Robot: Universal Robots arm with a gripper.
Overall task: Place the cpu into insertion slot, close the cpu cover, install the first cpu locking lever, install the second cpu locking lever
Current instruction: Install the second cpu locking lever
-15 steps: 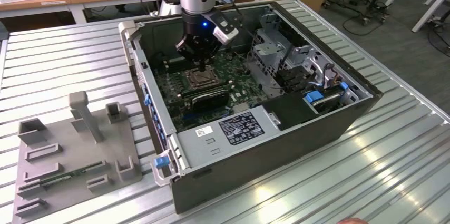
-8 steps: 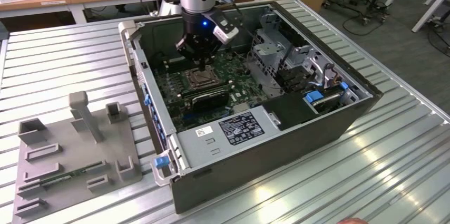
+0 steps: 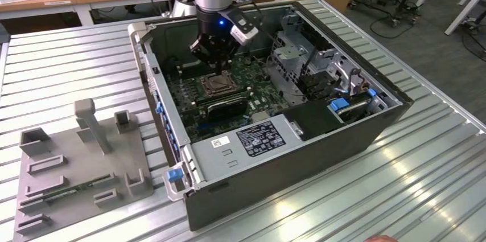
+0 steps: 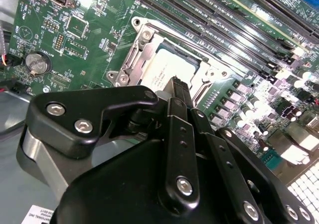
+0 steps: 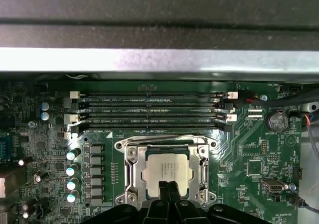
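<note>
The black two-fingered pincer (image 3: 217,70) hangs inside the open dark-grey metal computer case (image 3: 304,156), low over the green circuit board (image 5: 249,149). In both wrist views its two slim black fingers (image 5: 163,190) are drawn together side by side, with nothing held between them. Their tips (image 4: 177,84) stand at the near edge of the cpu (image 5: 167,169), a small flat pale silver-beige square chip. Whether they press on it or hover just above is hard to say. The cpu (image 4: 169,67) lies flat in the insertion slot (image 5: 167,151), the square dark socket directly under the pincer. The cpu cover (image 5: 130,171), a thin silvery metal frame, surrounds the chip, which shows through its central window. The chip's face carries several lines of fine grey print. Just beyond the slot from the pincer run four long black memory sockets (image 5: 149,109), each with small white lettering printed on the board beside it. A round silver coin battery (image 5: 275,120) sits well off to one side. In the exterior view, a grey metal box with a white printed label (image 3: 258,136) sits in the case, well apart from the pincer.
</note>
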